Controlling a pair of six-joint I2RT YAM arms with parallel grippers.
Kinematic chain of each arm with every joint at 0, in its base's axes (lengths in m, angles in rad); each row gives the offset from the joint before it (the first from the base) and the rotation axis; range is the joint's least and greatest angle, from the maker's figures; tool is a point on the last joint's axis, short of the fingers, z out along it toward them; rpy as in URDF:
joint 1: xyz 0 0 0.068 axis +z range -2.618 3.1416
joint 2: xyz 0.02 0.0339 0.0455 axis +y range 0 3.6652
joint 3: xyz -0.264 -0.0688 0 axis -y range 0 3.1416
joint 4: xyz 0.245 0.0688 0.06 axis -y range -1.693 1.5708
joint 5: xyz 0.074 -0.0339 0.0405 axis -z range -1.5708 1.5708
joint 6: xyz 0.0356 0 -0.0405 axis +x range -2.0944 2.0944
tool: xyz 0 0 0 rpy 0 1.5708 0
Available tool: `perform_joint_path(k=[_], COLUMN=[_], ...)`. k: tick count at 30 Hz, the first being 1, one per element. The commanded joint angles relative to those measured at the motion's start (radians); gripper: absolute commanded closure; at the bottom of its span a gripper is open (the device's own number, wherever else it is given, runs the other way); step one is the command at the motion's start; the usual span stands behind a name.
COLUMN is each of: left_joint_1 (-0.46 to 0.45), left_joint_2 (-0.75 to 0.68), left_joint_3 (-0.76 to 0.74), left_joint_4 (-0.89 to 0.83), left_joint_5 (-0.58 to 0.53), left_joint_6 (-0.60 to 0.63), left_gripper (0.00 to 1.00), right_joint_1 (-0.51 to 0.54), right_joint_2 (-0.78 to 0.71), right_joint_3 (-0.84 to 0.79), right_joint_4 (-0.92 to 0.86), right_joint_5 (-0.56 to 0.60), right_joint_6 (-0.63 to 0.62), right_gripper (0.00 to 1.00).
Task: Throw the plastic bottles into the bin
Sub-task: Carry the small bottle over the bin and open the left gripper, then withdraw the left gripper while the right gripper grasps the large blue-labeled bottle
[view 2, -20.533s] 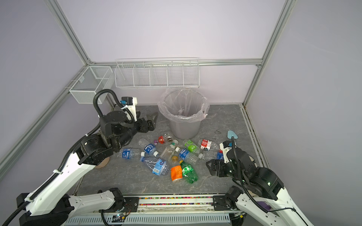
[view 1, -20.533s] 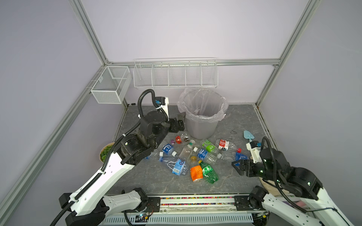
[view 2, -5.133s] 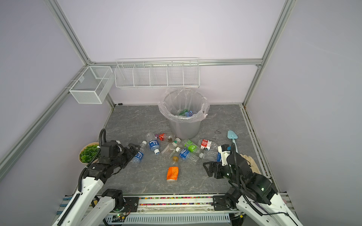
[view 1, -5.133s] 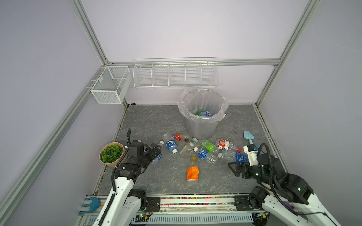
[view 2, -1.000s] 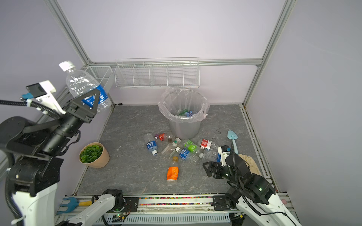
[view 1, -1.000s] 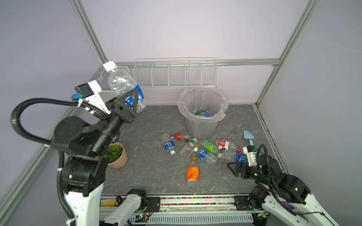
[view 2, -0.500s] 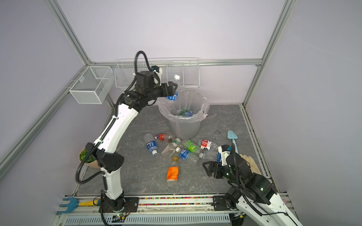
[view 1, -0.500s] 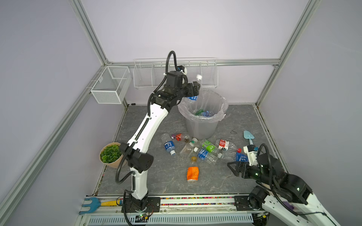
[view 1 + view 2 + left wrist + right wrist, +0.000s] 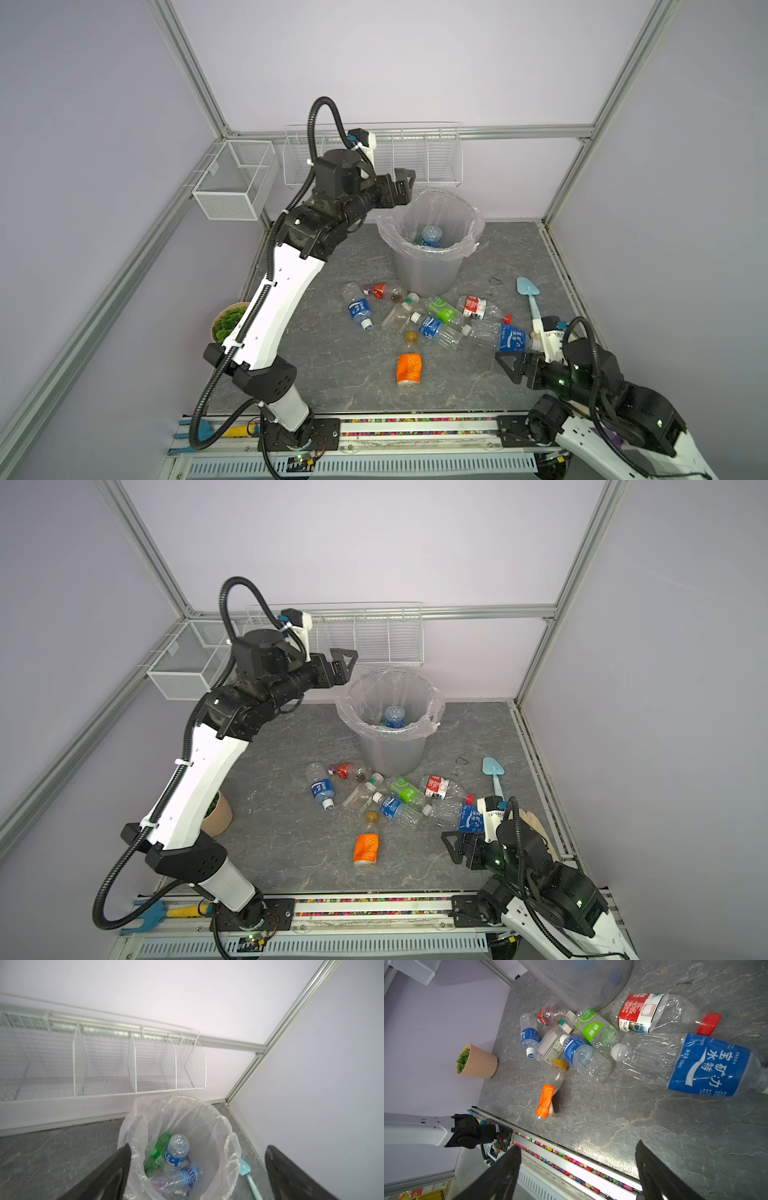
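Observation:
The bin (image 9: 428,270) (image 9: 392,754) (image 9: 207,1126), grey with a clear bag, stands at the back middle. Inside it lie a blue-labelled bottle (image 9: 431,237) (image 9: 176,1153), a green one (image 9: 155,1157) and other clear bottles. My left gripper (image 9: 405,183) (image 9: 347,663) (image 9: 198,1146) hangs open and empty above the bin's left rim. Several plastic bottles lie on the floor in front of the bin, among them an orange one (image 9: 409,368) (image 9: 546,1099) and a large blue-labelled one (image 9: 511,338) (image 9: 695,1064). My right gripper (image 9: 505,365) (image 9: 451,845) (image 9: 577,1145) is open and empty just in front of that large bottle.
A potted plant (image 9: 228,322) (image 9: 475,1061) sits at the left wall, partly behind my left arm. A light blue trowel (image 9: 528,291) lies at the right. White wire baskets (image 9: 232,178) (image 9: 124,1064) hang on the walls. The rail (image 9: 415,424) runs along the front edge.
My left arm swung from high on the left to over the bin, opened and let go of its blue-labelled bottle, which now lies in the bin. The right arm stayed still.

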Motion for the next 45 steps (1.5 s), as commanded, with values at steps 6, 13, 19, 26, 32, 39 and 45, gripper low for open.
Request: perform_joint_path(k=[6,13,19,26,32,39,45], left_joint_1=[-0.004,-0.004,-0.005,-0.006,-0.005,-0.006,-0.005], left_joint_2=[-0.114,-0.297,-0.476,-0.694,-0.856,-0.966,-1.002], left_joint_3=[-0.115,-0.258,-0.434,-0.654,-0.825,-0.922,-0.949], left_joint_4=[0.055,0.128,0.185,0.211,0.205,0.165,0.145], left_joint_5=[0.018,0.040,0.062,0.065,0.047,0.038,0.046], left_joint_6=[-0.012,-0.028,-0.039,-0.061,-0.097,-0.119,-0.131], left_gripper=[0.01,0.01,0.01,0.01,0.01,0.01,0.01], right_joint_1=[0.006,0.006,0.002,-0.015,-0.034,-0.035,-0.035], right_joint_2=[0.046,0.120,0.133,0.118,0.021,-0.033,-0.038], right_joint_3=[0.015,0.006,-0.086,-0.266,-0.435,-0.475,-0.529], right_joint_4=[-0.044,-0.024,0.115,0.337,0.426,0.382,0.413], right_joint_5=[0.063,0.078,0.089,0.044,0.091,0.241,0.320], right_joint_6=[0.036,0.114,0.285,0.530,0.835,0.970,1.035], right_gripper=[0.12,0.12,0.12,0.11,0.11,0.11,0.11])
